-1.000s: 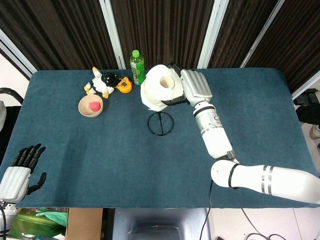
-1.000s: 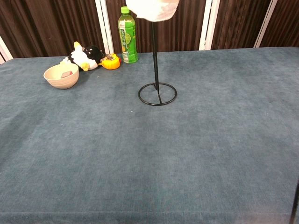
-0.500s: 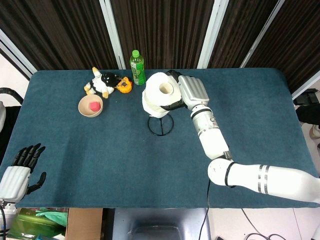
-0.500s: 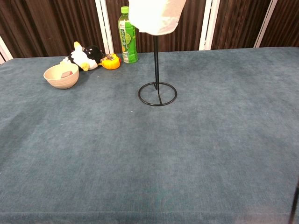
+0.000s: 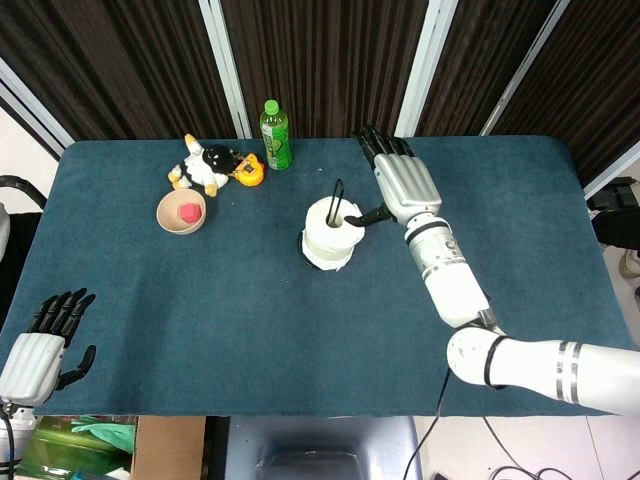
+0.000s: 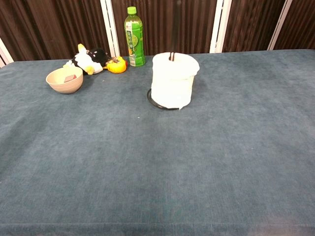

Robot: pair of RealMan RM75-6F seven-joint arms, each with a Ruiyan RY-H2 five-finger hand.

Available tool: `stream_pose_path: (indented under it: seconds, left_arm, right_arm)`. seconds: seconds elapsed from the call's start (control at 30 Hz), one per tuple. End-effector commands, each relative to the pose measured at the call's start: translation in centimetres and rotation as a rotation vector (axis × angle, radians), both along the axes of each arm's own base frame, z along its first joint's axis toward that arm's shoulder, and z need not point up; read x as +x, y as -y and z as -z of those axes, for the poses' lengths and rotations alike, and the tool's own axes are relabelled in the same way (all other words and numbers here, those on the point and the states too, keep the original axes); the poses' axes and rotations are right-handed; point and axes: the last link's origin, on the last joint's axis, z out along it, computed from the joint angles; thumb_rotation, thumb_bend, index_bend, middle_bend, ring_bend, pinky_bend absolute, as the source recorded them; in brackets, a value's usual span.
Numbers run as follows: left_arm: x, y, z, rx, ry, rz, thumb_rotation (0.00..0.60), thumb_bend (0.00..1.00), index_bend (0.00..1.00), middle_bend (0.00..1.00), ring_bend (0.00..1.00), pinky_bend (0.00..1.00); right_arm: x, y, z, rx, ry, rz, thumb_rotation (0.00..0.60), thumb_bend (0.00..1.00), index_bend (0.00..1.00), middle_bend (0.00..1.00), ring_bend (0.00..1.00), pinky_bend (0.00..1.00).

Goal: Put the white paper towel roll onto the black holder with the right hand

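The white paper towel roll [image 5: 330, 234] [image 6: 172, 81] stands upright on the black holder, whose rod [image 5: 336, 196] pokes up through its core. The holder's ring base [image 6: 153, 102] shows under the roll. My right hand [image 5: 400, 180] hovers just right of the roll with fingers spread, holding nothing; only its thumb reaches near the roll's top edge. The chest view does not show this hand. My left hand [image 5: 45, 338] lies open at the table's near left corner, far from the roll.
A green bottle [image 5: 274, 135] stands behind the roll at the far edge. Left of it lie a black-and-white plush toy [image 5: 204, 165] and a small orange toy [image 5: 252, 172]. A beige bowl [image 5: 181, 212] holds a red thing.
The roll slid down the rod from mid-air to the base. My right hand let go of it and drew back to the right with fingers spread.
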Motion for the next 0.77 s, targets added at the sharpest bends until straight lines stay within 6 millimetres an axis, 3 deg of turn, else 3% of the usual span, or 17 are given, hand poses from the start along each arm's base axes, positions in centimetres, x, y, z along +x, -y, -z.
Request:
stream_pose_path:
  seconds: [0.03, 0.13, 0.27, 0.33, 0.43, 0.57, 0.77]
  left_arm:
    - [0.2, 0.3, -0.2, 0.004, 0.01, 0.016, 0.6, 0.47, 0.0, 0.04, 0.03, 0.08]
    - [0.3, 0.3, -0.3, 0.009, 0.015, 0.033, 0.6, 0.47, 0.0, 0.04, 0.03, 0.08]
    - [0.3, 0.6, -0.4, 0.018, 0.015, 0.04, 0.6, 0.47, 0.0, 0.04, 0.03, 0.08]
    - [0.3, 0.8, -0.4, 0.023, 0.013, 0.045, 0.6, 0.47, 0.0, 0.04, 0.03, 0.08]
    - [0.4, 1.0, -0.3, 0.027, 0.008, 0.053, 0.6, 0.47, 0.0, 0.04, 0.03, 0.08]
    - [0.5, 1.1, -0.3, 0.029, 0.002, 0.063, 0.6, 0.47, 0.0, 0.04, 0.03, 0.08]
    - [0.7, 1.5, -0.2, 0.027, -0.011, 0.069, 0.6, 0.47, 0.0, 0.04, 0.03, 0.08]
  right_arm:
    - [-5.2, -4.9, -0.8, -0.052, -0.163, -0.08, 0.6, 0.14, 0.0, 0.0, 0.0, 0.0]
    - [-10.7, -8.8, -0.6, -0.065, -0.28, -0.077, 0.6, 0.14, 0.0, 0.0, 0.0, 0.0]
    - [-18.8, -15.1, 0.6, -0.078, -0.31, -0.022, 0.6, 0.14, 0.0, 0.0, 0.0, 0.0]
    - [-22.2, -17.9, 1.3, -0.087, -0.302, 0.005, 0.6, 0.14, 0.0, 0.0, 0.0, 0.0]
    - [-25.6, -21.3, 2.0, -0.12, -0.268, 0.049, 0.6, 0.14, 0.0, 0.0, 0.0, 0.0]
    - [-28.1, -23.7, 2.6, -0.14, -0.278, 0.051, 0.6, 0.14, 0.0, 0.0, 0.0, 0.0]
    - [-28.3, -23.6, 1.8, -0.176, -0.252, 0.073, 0.6, 0.14, 0.0, 0.0, 0.0, 0.0]
